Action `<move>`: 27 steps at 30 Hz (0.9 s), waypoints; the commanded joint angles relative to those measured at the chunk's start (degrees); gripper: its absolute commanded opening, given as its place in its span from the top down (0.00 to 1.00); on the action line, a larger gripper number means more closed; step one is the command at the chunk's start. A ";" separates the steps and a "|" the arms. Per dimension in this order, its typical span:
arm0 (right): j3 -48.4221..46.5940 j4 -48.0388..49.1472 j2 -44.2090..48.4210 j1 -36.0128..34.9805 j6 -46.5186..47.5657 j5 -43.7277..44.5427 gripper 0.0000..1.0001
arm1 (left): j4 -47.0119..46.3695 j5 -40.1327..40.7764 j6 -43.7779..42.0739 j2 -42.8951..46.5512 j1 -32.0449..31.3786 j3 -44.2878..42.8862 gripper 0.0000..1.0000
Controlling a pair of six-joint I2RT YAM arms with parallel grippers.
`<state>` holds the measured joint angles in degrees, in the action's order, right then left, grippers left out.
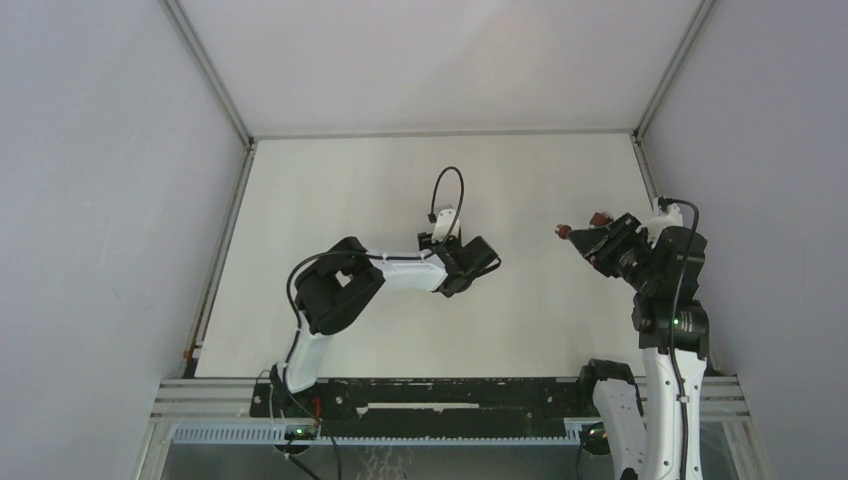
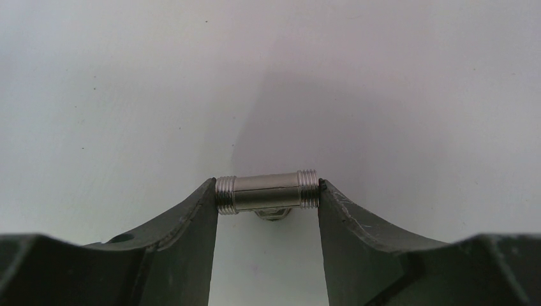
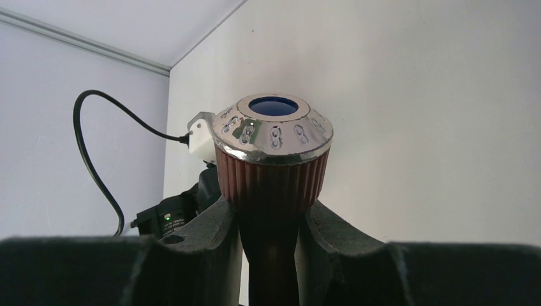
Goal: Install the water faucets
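Note:
A silvery metal fitting [image 2: 266,192], a short tube threaded at both ends, lies crosswise between the dark fingertips of my left gripper [image 2: 267,199], which is shut on it end to end above the white table. In the top view the left gripper [image 1: 484,262] hovers at mid-table. My right gripper [image 3: 271,220] is shut on the stem of a reddish-brown water faucet [image 3: 273,172] just below its ribbed knob, which has a silvery cap with a blue centre. In the top view the right gripper [image 1: 592,240] is at the right, and the faucet [image 1: 563,231] sticks out leftward toward the left arm.
White walls enclose the table [image 1: 400,180] on three sides, with metal rails at the edges. A black mounting rail [image 1: 440,395] runs along the near edge. In the right wrist view the left arm's wrist [image 3: 172,217] and its looping black cable [image 3: 86,153] show beyond the faucet.

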<state>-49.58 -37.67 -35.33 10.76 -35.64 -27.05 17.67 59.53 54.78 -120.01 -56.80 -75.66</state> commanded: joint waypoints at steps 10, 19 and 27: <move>-2.71 2.22 0.65 0.33 -1.18 -0.58 1.00 | -1.32 -0.26 -1.26 1.54 -0.42 -1.42 0.27; -2.71 2.16 0.41 0.40 -0.13 -0.24 1.00 | -1.11 -2.65 -4.81 9.01 -0.42 1.17 0.00; -2.71 3.04 -2.35 0.49 2.29 -0.55 1.00 | -1.43 -18.57 -19.60 28.70 3.56 9.92 0.00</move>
<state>-49.58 -37.56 -35.90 10.79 -35.66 -27.07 17.10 51.37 46.11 -101.60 -56.45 -67.96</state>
